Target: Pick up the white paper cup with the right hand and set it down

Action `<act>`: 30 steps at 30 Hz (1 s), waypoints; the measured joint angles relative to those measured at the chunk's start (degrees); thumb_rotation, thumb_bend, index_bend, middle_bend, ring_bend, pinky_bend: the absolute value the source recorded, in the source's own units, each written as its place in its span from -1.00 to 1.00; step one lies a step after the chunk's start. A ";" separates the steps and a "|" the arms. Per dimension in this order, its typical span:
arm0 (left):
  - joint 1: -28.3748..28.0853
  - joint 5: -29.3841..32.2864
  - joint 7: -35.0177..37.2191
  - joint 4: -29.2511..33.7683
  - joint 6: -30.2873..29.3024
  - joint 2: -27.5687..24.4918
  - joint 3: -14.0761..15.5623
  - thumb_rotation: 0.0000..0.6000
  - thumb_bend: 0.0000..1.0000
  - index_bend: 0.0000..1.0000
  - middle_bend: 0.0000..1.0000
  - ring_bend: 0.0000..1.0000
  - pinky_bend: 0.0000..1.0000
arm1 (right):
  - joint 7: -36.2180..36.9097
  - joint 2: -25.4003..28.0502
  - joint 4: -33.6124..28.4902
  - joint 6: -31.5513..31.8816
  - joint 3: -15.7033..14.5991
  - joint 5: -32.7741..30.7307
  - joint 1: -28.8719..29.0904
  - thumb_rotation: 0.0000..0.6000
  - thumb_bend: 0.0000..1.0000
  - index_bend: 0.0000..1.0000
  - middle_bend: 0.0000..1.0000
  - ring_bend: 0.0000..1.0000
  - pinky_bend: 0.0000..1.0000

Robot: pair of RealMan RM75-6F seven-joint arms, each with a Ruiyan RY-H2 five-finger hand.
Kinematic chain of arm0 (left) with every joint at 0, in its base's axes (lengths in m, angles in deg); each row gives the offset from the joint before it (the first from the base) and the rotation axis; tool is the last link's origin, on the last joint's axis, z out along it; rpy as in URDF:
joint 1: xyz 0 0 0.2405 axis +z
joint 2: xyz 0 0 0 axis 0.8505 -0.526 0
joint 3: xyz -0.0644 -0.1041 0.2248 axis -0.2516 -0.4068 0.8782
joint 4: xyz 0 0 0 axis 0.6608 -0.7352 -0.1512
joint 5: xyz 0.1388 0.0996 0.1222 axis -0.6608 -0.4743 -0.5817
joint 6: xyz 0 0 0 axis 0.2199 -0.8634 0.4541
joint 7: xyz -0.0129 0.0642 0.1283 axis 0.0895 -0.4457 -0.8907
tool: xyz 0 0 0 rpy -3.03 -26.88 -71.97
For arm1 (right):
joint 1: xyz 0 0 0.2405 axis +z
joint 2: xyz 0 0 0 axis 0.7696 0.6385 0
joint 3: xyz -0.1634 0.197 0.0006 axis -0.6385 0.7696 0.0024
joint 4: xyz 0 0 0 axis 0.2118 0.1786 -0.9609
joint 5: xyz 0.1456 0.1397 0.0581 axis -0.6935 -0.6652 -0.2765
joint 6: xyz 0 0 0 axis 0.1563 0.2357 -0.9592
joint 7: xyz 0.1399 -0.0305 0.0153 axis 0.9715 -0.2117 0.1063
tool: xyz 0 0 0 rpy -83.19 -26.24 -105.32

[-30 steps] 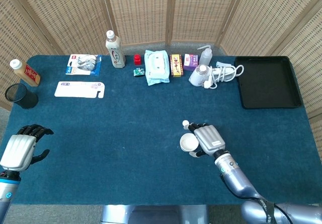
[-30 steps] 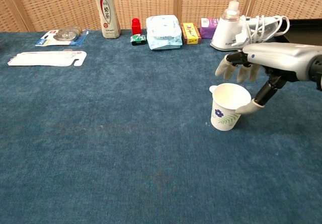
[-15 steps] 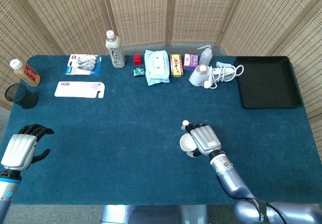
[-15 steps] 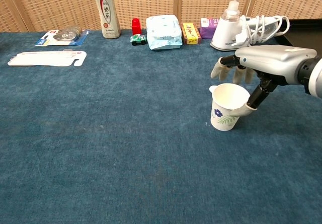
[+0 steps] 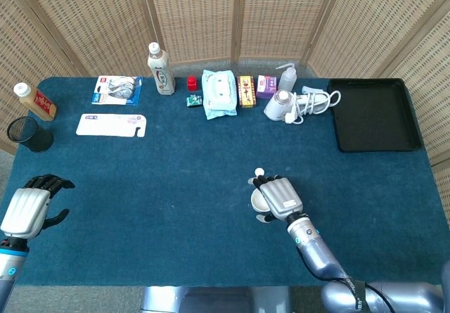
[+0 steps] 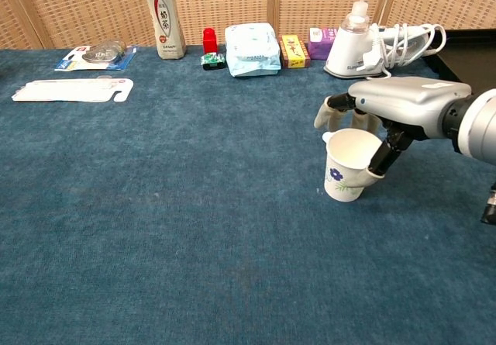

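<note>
The cup (image 6: 348,165) stands upright on the worktop (image 6: 194,229). The right hand (image 6: 387,106) arches over it, thumb against its side, fingers spread behind the rim, not gripping. The left hand (image 5: 29,206) hangs open, well apart.

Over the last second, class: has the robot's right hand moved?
Yes. In the chest view the right hand has shifted left over the white paper cup, which stands where it was.

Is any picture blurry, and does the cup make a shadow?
Head view: sharp, evenly lit, no glare. Chest view: also sharp; the paper cup under the right hand casts only a faint soft shadow on the blue cloth.
</note>
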 measured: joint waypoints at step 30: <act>0.18 0.32 0.83 -1.13 -0.34 0.24 0.22 1.00 -0.59 -0.27 -0.19 -0.45 -0.48 | 6.89 -1.48 4.09 1.19 0.52 4.42 -0.39 0.72 -0.57 -0.04 -0.32 -0.10 -0.26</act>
